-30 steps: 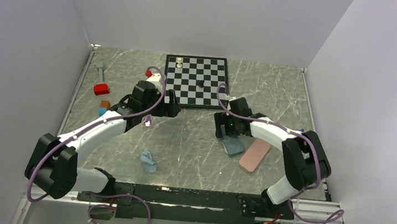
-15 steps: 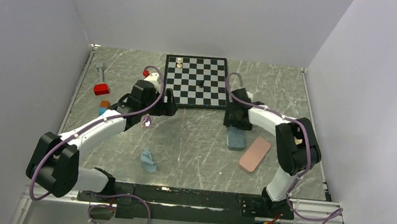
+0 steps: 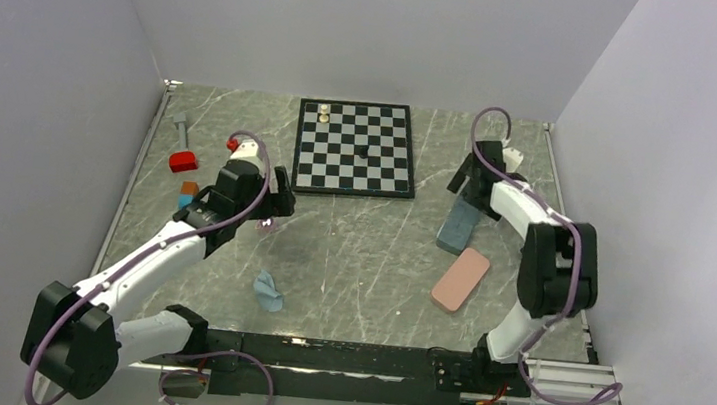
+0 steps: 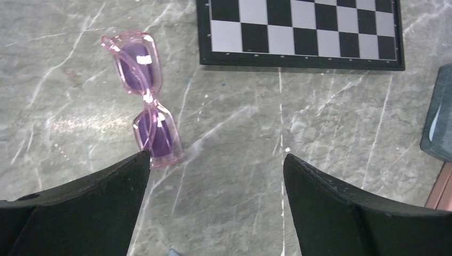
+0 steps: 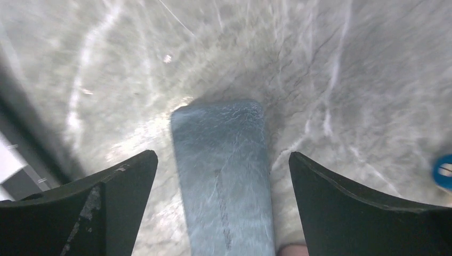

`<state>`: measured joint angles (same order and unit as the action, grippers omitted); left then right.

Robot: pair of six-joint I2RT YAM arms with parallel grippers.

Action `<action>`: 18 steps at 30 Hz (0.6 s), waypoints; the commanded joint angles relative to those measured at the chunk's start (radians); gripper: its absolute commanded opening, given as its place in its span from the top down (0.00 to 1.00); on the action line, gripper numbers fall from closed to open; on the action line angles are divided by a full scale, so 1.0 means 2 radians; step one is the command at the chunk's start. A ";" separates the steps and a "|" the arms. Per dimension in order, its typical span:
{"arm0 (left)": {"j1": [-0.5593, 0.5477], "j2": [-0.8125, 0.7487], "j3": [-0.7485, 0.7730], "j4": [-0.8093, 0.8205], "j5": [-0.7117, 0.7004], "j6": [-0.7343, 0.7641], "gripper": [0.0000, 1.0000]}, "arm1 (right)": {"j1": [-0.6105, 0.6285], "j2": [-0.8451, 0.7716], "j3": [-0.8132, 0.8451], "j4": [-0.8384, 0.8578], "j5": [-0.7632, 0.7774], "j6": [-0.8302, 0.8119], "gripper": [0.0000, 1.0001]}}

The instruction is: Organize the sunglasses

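Grey marble surface (image 3: 348, 262): open stretch in middle between arms. Chessboard (image 3: 355, 149) toward far edge. Blue-grey case (image 5: 224, 181) near right edge. Right end effector (image 5: 223, 160) spread wide over its end, fingers clear of its sides. Left end effector (image 4: 216, 160) wide, empty. Purple-pink sunglasses (image 4: 147, 98) flat on surface, near chessboard's near-left corner, close to left finger.

No text, label, brand or number can be read anywhere (the right wrist view is blurred).
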<state>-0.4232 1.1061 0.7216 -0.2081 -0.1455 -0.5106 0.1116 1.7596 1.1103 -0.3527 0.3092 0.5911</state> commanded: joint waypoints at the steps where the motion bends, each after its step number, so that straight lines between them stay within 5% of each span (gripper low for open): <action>1: 0.009 -0.029 -0.016 0.026 -0.019 -0.024 0.01 | 0.004 -0.119 0.012 -0.004 0.088 -0.021 0.00; 5: 0.012 -0.025 -0.029 0.077 0.007 -0.042 0.01 | 0.002 -0.221 -0.036 -0.019 0.095 0.017 0.00; 8: 0.014 -0.005 -0.027 0.087 0.025 -0.051 0.01 | 0.001 -0.263 -0.077 -0.026 0.004 0.000 0.00; 15: 0.015 -0.017 -0.037 0.075 0.029 -0.052 0.01 | 0.003 -0.283 -0.111 -0.236 0.005 0.079 0.00; 18: 0.015 -0.030 -0.038 0.066 0.012 -0.047 0.01 | 0.005 -0.295 -0.152 -0.244 -0.020 0.094 0.00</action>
<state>-0.3981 1.0924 0.6491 -0.0906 -0.0959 -0.5991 0.1158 1.2034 0.8726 -0.6754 0.3069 0.6868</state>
